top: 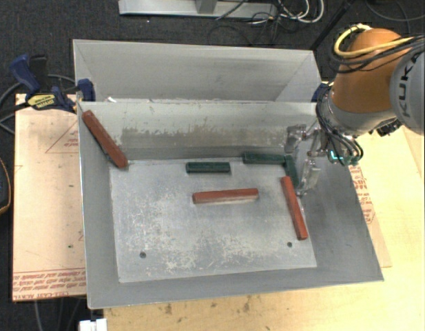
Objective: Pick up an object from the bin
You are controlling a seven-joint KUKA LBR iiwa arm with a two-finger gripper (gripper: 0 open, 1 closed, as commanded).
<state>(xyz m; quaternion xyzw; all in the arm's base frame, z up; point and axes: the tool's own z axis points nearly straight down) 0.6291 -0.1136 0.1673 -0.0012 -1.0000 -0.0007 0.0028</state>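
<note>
Gripper (pixel 303 178) hangs inside the bin (pixel 198 247), right at the upper end of the right red bar (pixel 295 211). That bar is a long red-brown stick lying flat on the floor. It's slanted, with the lower end pointing to the front right. Its upper end meets the gripper tip, and I can't tell if they touch or if the tip is just above it. Open or closed: cannot tell, since the metal parts overlap from this angle.

Just up-left of that bar's upper end is the right green bar (pixel 262 158), dark, lying along the foot of the back wall. Its right end meets another dark green bar, which runs front to back beside the gripper fingers.

Left of the right red bar and well apart from it is the middle red bar (pixel 224 196), flat and near-horizontal. Behind that one is the middle green bar (pixel 207 167), short, dark and flat, touching neither.

Farthest from the right red bar, across the bin, is the left red bar (pixel 104 140). It's tilted, propped against the left wall near the back corner.

Arm (pixel 413 92) with its orange cover (pixel 367 81) is up-right of the right red bar, cut off by the picture edge. Cables clutter the wrist, so detail there is hard to read.
</note>
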